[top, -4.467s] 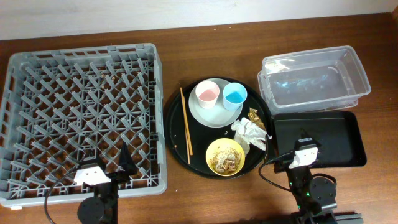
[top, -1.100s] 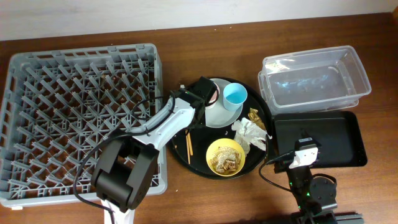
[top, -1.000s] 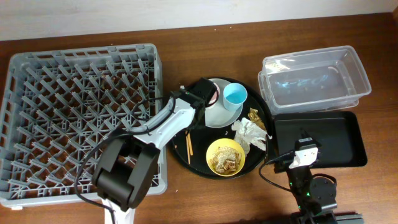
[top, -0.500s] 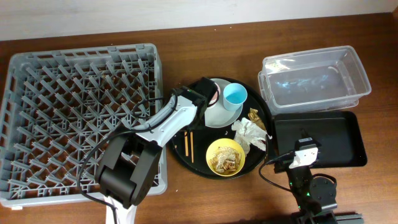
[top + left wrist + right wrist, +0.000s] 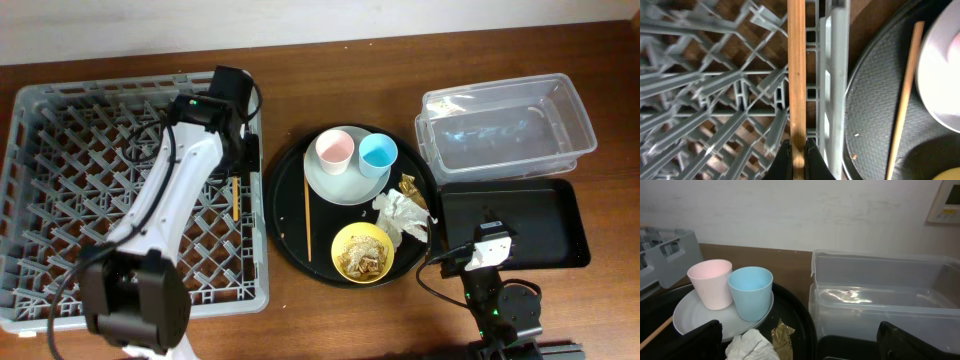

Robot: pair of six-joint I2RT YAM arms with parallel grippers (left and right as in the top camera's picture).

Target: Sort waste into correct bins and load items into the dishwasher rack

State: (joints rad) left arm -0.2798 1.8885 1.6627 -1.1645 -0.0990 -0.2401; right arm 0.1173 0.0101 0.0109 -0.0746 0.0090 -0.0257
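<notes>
My left gripper (image 5: 237,170) is shut on one wooden chopstick (image 5: 796,75), held over the right edge of the grey dishwasher rack (image 5: 120,190). The other chopstick (image 5: 306,215) lies on the round black tray (image 5: 285,215). A pink cup (image 5: 333,150) and a blue cup (image 5: 378,152) stand on the pale plate (image 5: 350,185). The yellow bowl (image 5: 363,252) holds brown food scraps. A white napkin (image 5: 400,215) and a gold wrapper (image 5: 408,185) lie beside it. My right gripper (image 5: 800,349) is open and holds nothing, well above the shallow black tray (image 5: 530,225).
The clear tub (image 5: 505,125) sits at the back right, just behind the shallow black tray. The rack's upright pegs fill the left half of the table. My left arm (image 5: 170,200) stretches across the rack from the front edge.
My left gripper has shut on one chopstick, lifted it off the round tray and carried it left over the rack's right edge. The other chopstick stays on the tray. The right arm has not moved.
</notes>
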